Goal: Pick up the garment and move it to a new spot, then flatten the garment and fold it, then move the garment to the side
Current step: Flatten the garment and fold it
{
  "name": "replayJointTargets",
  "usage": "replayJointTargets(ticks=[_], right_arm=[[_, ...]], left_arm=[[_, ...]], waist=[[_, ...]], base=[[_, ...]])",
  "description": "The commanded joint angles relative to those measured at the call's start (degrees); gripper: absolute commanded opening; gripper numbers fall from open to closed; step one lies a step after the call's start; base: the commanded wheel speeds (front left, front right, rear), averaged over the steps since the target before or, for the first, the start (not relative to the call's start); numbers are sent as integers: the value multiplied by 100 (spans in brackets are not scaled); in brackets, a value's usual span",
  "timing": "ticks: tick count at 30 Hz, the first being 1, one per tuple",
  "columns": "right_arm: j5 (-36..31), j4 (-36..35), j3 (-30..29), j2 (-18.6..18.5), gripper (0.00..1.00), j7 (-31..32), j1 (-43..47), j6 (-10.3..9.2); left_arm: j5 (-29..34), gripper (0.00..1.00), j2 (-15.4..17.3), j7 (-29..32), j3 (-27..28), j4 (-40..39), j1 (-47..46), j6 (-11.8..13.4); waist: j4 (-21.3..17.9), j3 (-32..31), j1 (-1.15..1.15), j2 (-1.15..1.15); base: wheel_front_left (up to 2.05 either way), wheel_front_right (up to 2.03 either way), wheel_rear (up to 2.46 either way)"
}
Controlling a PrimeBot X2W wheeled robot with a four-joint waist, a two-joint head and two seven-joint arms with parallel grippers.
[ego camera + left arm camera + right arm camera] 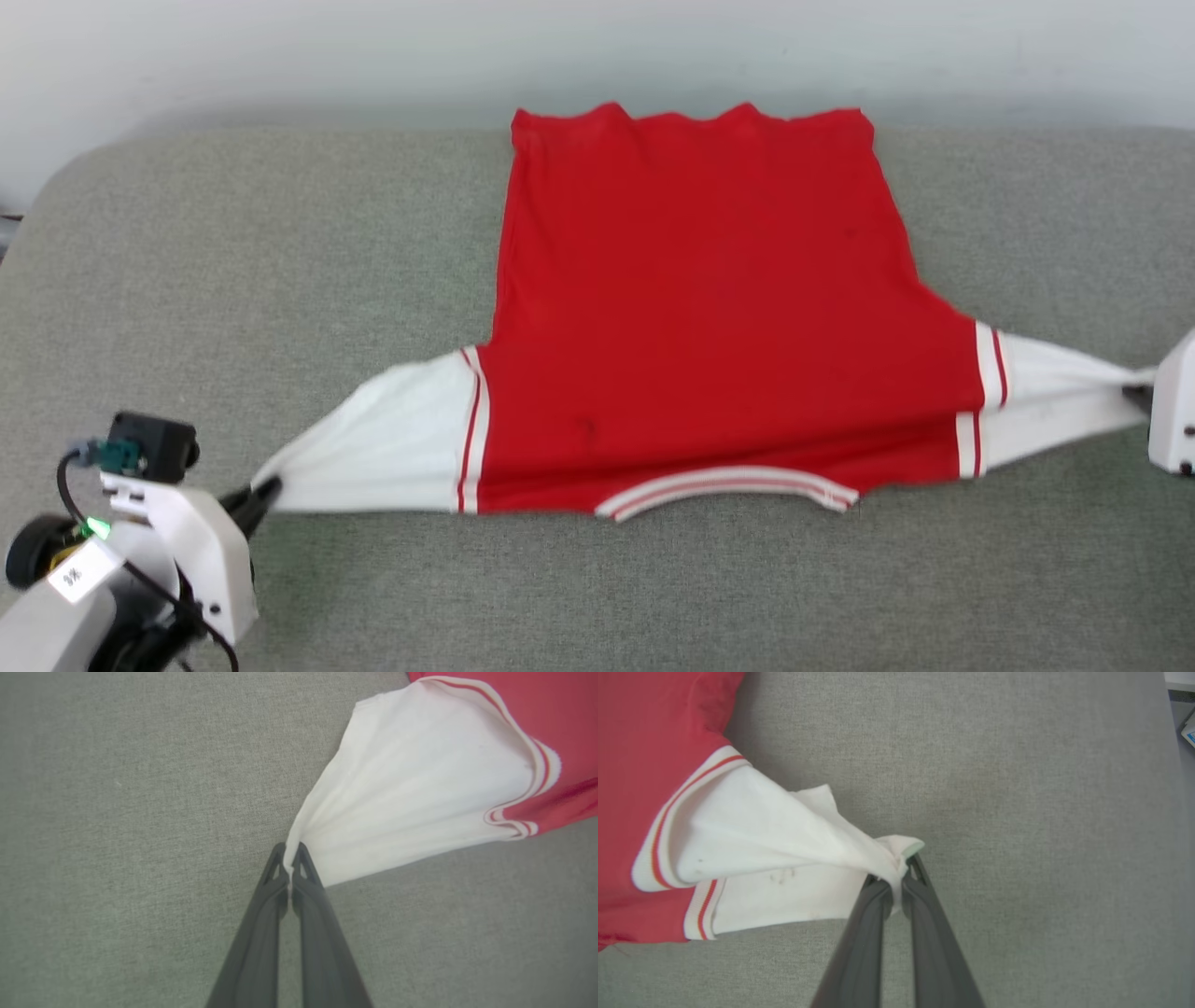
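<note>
The garment point(709, 317), a red shirt with white sleeves and striped trim, lies spread on the grey surface, its plain red side up and its near part doubled over. My left gripper point(264, 490) is shut on the tip of the white left sleeve point(411, 793), pulling it outward; the pinch shows at the left gripper point(290, 851) in the left wrist view. At the head view's right edge, my right gripper point(1141, 387) is shut on the bunched end of the other white sleeve point(775, 844), with the cloth pinched at the right gripper point(899, 872). Both sleeves are stretched taut.
The grey fabric-covered surface point(233, 280) runs wide on every side of the shirt, with a pale wall point(280, 56) behind its far edge. A bit of a white and blue object point(1186, 728) shows past the surface's edge in the right wrist view.
</note>
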Motion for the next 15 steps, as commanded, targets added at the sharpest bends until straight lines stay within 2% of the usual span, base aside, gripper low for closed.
replayJointTargets(ticks=[1, 8, 15], right_arm=[[13, -75, -112, -133, 0, 94, 225, -29], [175, -731, -507, -95, 0, 815, 1163, -27], [193, -1571, -1008, 1, 0, 1849, 2133, -23]], left_arm=[[-65, 0, 161, 105, 35, -80, 225, 121], [-435, 0, 429, 474, 43, -964, 1103, 427], [-804, 0, 603, 874, -37, -1778, 1784, 656]], waist=[[-6, -91, 2, 0], [-4, -299, 2, 0], [15, -383, 2, 0]], base=[[0, 0, 0], [0, 0, 0], [0, 0, 0]])
